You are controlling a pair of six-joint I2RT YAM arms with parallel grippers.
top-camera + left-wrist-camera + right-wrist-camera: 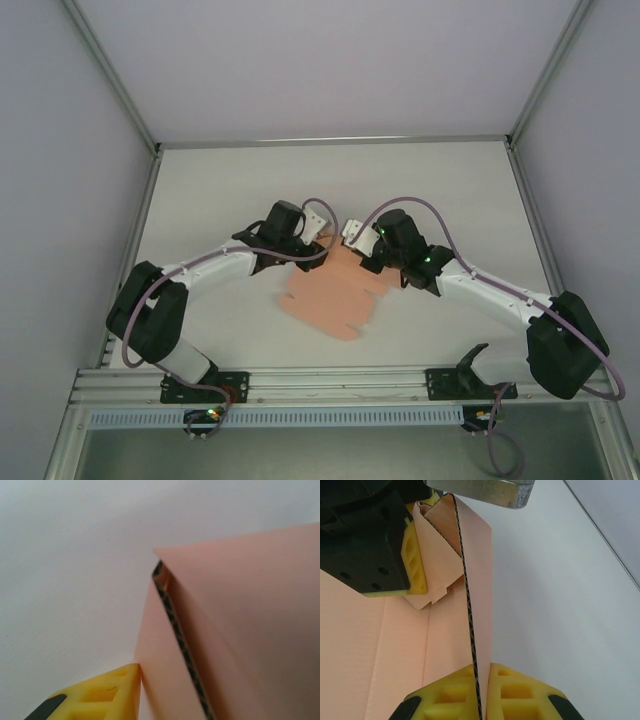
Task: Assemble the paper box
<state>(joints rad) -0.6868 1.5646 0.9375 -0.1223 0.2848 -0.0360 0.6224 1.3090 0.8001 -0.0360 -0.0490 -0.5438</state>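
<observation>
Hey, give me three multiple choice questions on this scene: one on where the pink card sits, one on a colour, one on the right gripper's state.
1. Where on the table does the paper box lie? A far left corner. B near the middle. C near right corner.
2. What colour are the fingertips of the right gripper? A blue. B white. C yellow.
3. How is the right gripper? A shut on a flap edge of the paper box. B wide open. C shut on empty air.
Key: B, the top view shows it central; C, yellow pads in the right wrist view; A, both pads pinch the card edge.
</observation>
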